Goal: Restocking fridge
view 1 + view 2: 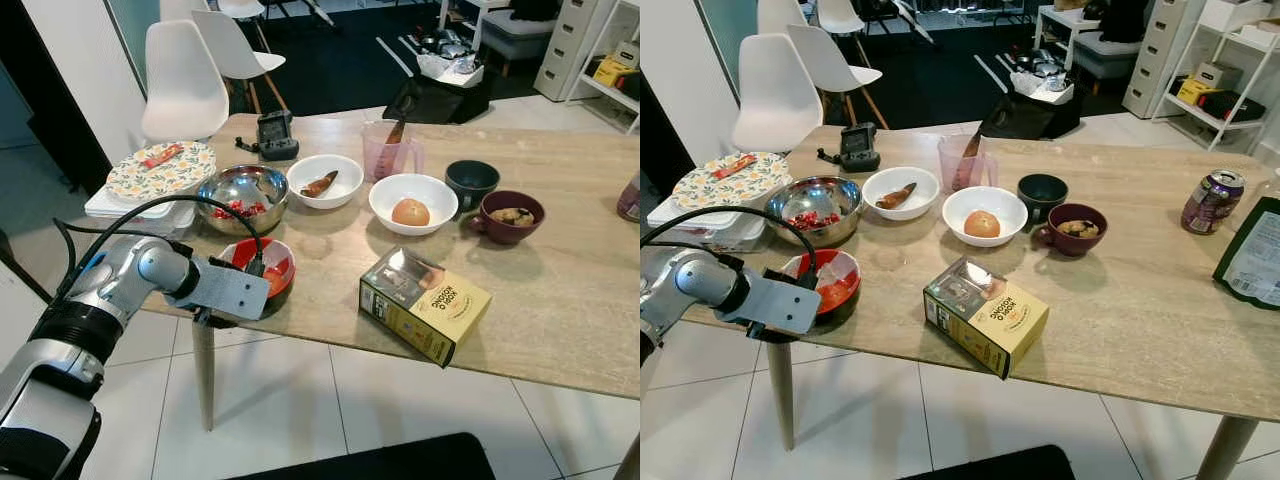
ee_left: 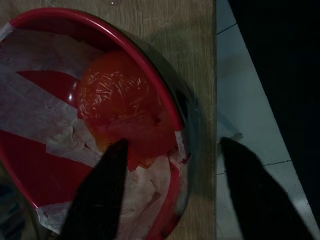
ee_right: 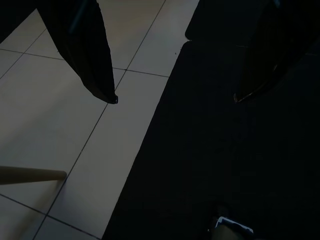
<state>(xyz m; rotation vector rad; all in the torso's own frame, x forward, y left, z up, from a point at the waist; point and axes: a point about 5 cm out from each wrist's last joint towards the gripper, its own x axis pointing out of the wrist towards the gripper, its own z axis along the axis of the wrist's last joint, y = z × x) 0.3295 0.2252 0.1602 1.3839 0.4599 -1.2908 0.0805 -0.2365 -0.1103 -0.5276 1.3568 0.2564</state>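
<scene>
Left gripper (image 2: 172, 150) at the near-left edge of the light wooden worktop (image 1: 560, 300), jaws spread and straddling the rim of the film-covered red bowl (image 2: 100, 125), not clamped. Right gripper (image 3: 175, 97) hanging over tiled floor (image 3: 60, 125), jaws apart, holding nothing.

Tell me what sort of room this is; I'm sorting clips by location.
Most likely a home dining area: a wooden table spread with bowls of food like the red bowl, white chairs alongside, and a tiled floor.
</scene>
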